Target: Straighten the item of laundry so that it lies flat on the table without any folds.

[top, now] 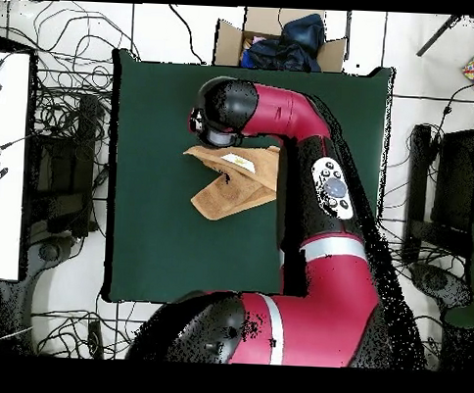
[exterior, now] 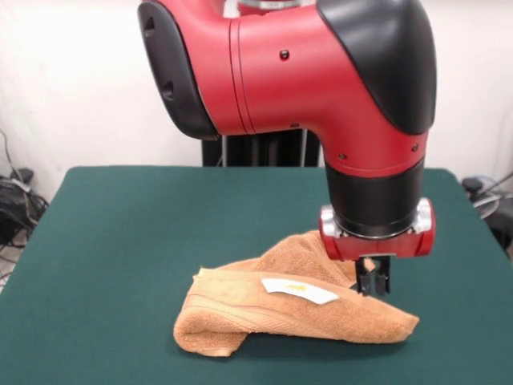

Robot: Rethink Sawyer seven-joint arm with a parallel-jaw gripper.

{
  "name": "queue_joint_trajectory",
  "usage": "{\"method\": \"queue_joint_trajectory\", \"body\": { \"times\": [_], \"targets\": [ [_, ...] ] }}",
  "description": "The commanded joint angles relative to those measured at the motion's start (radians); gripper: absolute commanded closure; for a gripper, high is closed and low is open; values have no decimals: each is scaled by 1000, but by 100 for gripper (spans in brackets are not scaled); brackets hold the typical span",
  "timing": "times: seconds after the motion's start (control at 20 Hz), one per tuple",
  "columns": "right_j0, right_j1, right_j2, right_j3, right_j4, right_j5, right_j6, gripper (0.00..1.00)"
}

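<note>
The orange-tan towel (exterior: 272,317) lies bunched and folded on the green table (exterior: 120,241), right of centre near the front edge. Its white label (exterior: 300,290) faces up and its left end is rolled over. My gripper (exterior: 373,285) comes straight down onto the towel's right part. Its fingers stand close together and pinch the cloth, which rises in a ridge toward them. In the overhead view the towel (top: 231,189) shows as a folded wedge on the table (top: 161,240). The arm's head (top: 225,120) hides the gripper there.
The red arm (top: 320,188) reaches across the table's right side in the overhead view. A cardboard box with dark cloth (top: 277,39) stands beyond the far edge. Cables and equipment lie on the floor on both sides. Green table top shows left of the towel.
</note>
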Motion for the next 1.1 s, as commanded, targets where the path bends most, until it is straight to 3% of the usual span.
{"method": "queue_joint_trajectory", "body": {
  "times": [0.05,0.75,0.8,1.1],
  "targets": [
    [-30,16,92,124,-19,-115,-83,100],
    [-45,30,117,126,-34,-160,-86,100],
    [-46,30,119,126,-37,-154,-89,0],
    [-40,32,112,123,-50,-108,-106,0]
  ]
}}
